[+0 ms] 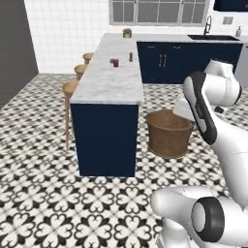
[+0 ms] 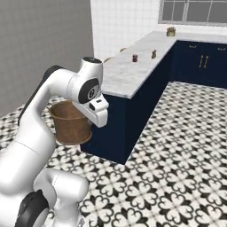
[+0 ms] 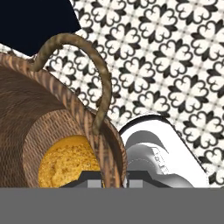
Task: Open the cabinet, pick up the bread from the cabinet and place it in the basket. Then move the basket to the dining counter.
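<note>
The fingers are clamped on the rim of the basket, held above the patterned tile floor beside the marble counter. The bread lies inside the basket.

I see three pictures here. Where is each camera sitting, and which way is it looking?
Left base view: behind the arm, on its left, looking forward and down at the dining counter and the basket in the air beside it; white arm at lower right.
Right base view: behind, on its right; same counter and basket; arm at lower left.
Hand view: on the hand, looking along the gripper, shut on the basket's wall at its rim, down at the bread inside, tiled floor beyond.
Both base views share the counter, basket and navy cabinets.
</note>
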You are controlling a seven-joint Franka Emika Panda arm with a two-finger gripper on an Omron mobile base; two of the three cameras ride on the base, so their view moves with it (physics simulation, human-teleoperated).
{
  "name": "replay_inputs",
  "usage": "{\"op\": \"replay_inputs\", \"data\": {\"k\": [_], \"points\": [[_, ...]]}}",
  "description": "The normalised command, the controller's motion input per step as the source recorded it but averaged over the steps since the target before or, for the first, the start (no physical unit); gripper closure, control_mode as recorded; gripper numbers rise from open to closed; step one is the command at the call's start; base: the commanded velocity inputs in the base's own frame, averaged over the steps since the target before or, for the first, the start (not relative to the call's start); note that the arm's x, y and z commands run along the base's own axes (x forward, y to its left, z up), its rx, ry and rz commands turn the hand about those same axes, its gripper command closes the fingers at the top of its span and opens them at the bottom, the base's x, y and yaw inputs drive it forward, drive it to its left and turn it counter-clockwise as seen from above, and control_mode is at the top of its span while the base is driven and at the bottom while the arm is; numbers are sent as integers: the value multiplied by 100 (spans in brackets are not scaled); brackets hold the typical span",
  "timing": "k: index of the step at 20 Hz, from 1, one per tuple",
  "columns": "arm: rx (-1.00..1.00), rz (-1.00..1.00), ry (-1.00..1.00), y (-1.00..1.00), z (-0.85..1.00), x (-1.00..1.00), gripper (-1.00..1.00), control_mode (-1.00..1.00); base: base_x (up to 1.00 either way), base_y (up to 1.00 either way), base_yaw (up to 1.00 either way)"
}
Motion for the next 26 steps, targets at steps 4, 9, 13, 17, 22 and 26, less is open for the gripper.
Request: {"op": "replay_inputs", "data": {"k": [4, 9, 13, 17, 22, 26], "points": [[0, 0, 0, 0, 0, 0, 100, 100, 4, 100, -1], [0, 0, 0, 0, 0, 0, 100, 100, 28, 100, -12], [0, 0, 0, 0, 0, 0, 100, 100, 13, 100, -29], [0, 0, 0, 0, 0, 0, 100, 100, 8, 100, -52], [0, 0, 0, 0, 0, 0, 100, 100, 18, 100, -54], [0, 0, 0, 0, 0, 0, 100, 100, 22, 100, -54]]}}
